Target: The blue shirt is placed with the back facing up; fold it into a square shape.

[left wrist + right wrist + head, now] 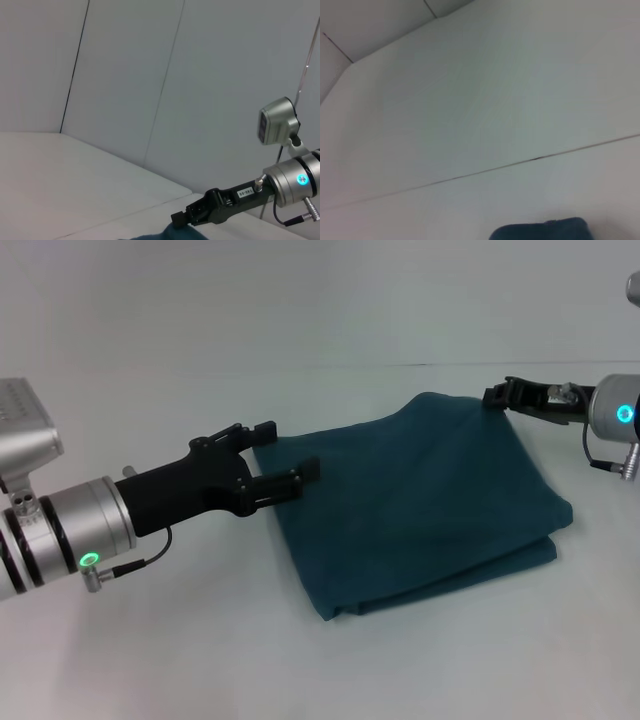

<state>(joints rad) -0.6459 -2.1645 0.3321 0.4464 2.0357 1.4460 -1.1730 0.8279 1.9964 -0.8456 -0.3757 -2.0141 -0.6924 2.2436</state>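
Observation:
The blue shirt [420, 500] lies folded into a rough rectangle with several layers on the white table [150, 640], plain side up. My left gripper [288, 450] is open at the shirt's far left corner, with one finger [262, 430] above the edge and the other [298, 478] over the fabric, holding nothing. My right gripper [497, 395] is at the shirt's far right corner, touching or right next to the cloth. It also shows in the left wrist view [182, 217], with a bit of shirt [172, 232] just under it. The right wrist view shows only a strip of shirt [540, 231].
The white table [470, 100] runs on bare around the shirt. A seam line [300, 365] crosses the surface at the back. A light wall [150, 75] stands behind the table.

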